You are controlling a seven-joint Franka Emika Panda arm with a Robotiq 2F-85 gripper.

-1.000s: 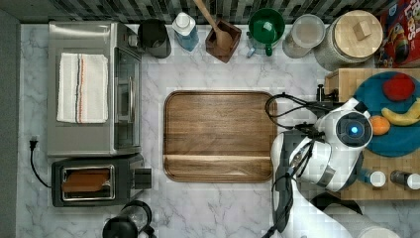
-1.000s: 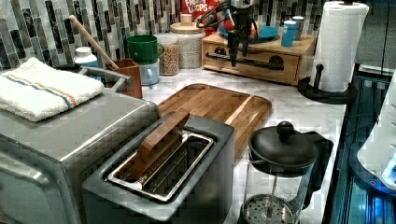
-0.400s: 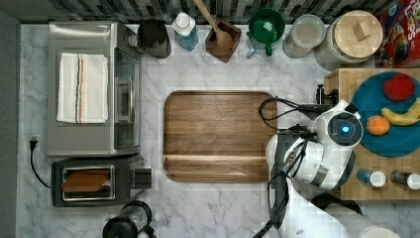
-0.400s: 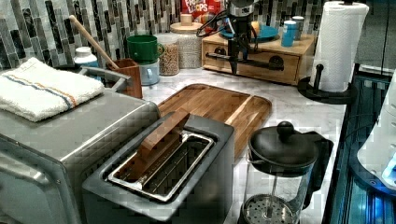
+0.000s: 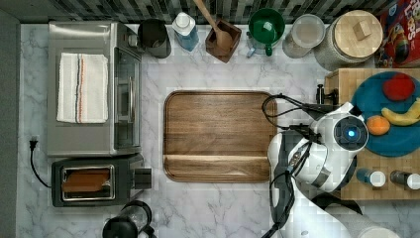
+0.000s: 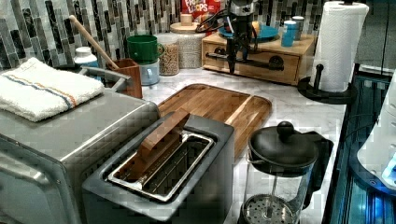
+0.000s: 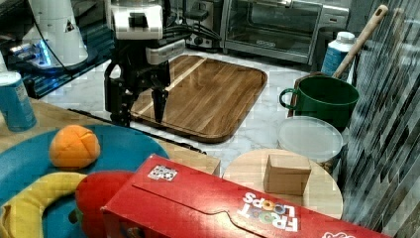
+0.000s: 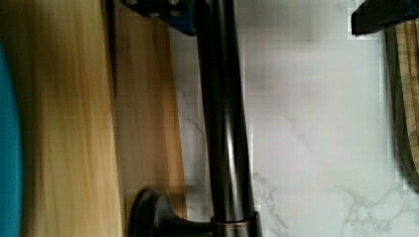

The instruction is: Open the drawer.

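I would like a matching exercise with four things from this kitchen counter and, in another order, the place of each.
Things:
1. orange
2. folded towel
3. wooden spoon
4. pincer

Places:
A. on the toaster oven
B. in the brown holder
C. at the drawer's black handle
D. on the blue plate

Pairs: 1-D, 2-A, 3-B, 4-C

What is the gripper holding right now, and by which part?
Nothing yet. The gripper is open, and its fingers straddle the black bar handle of the drawer without clamping it.
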